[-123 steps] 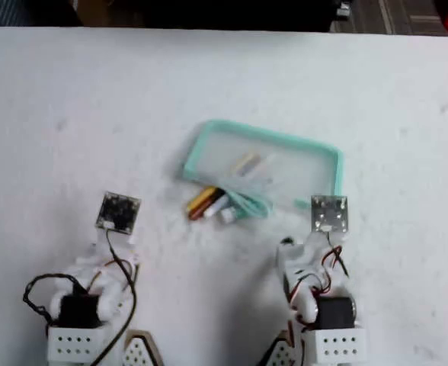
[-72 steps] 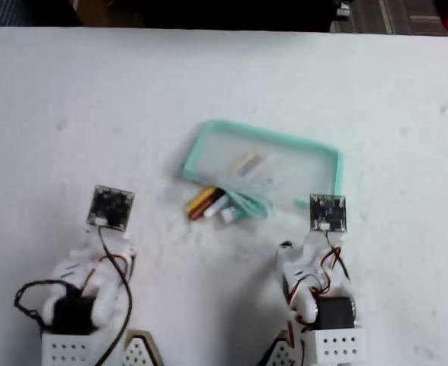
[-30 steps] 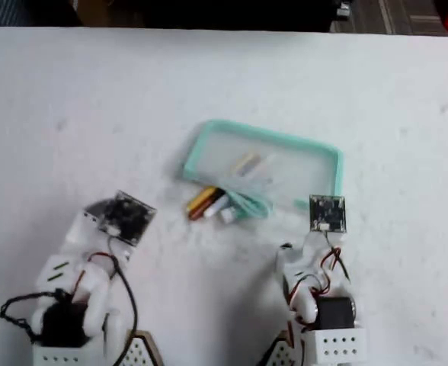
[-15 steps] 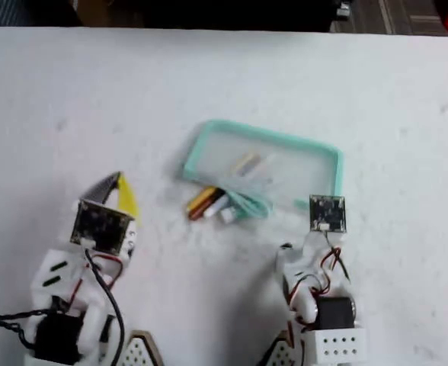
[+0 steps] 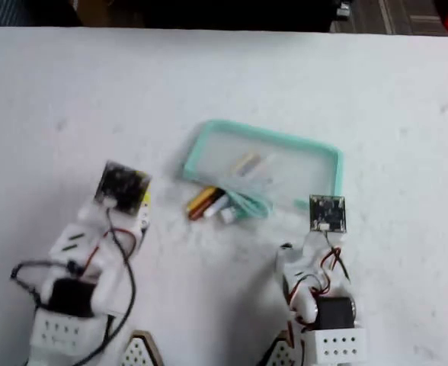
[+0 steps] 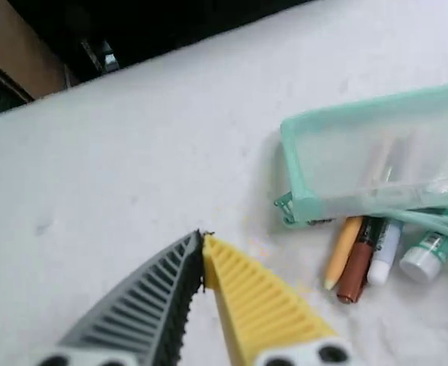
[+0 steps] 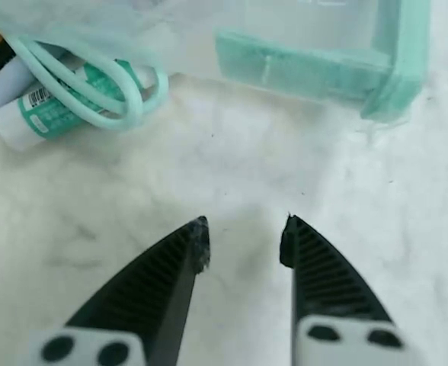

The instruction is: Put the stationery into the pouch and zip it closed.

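Note:
A clear pouch with a mint-green rim (image 5: 264,162) (image 6: 376,160) (image 7: 323,65) lies at the table's middle, items showing through it. Several pens and a glue stick (image 5: 209,204) (image 6: 369,255) spill from its near left corner, beside a mint cord loop (image 7: 113,88). My left gripper (image 6: 203,242) is shut and holds nothing, left of the pens; its arm (image 5: 121,187) stands at the front left. My right gripper (image 7: 243,236) is open over bare table just short of the pouch's near right corner; its arm (image 5: 327,213) is at the front right.
White tabletop (image 5: 72,91) spreads wide around the pouch. The table's far edge meets a dark background (image 5: 209,11).
The left arm swung back and left, showed its yellow finger, then came forward to the right toward the pens. The right arm and the pouch have stayed put.

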Robot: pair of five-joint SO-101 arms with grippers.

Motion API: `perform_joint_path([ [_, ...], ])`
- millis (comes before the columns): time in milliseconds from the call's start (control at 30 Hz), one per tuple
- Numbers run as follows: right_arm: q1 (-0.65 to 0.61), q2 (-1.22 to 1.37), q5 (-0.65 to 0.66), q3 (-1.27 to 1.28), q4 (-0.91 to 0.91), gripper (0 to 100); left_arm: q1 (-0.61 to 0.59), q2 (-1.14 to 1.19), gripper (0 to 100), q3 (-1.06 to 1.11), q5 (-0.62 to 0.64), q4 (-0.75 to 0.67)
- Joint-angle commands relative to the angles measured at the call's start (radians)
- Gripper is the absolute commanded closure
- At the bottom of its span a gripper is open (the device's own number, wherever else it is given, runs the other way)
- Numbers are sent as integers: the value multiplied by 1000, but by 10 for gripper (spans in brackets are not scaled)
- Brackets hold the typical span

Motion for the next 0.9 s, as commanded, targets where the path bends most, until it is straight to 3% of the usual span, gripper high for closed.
perform_joint_path([
  [0, 2, -1, -6, 8, 7, 843, 12, 131, 972, -75, 48, -46],
  [200, 2, -1, -6, 8, 7, 843, 12, 171, 972, -34, 48, -57],
  [433, 33, -1, -8, 8, -107, 840, 12, 171, 972, 103, 48, -224],
  [867, 58, -2, -8, 8, -179, 840, -2, 170, 975, 103, 48, -227],
])
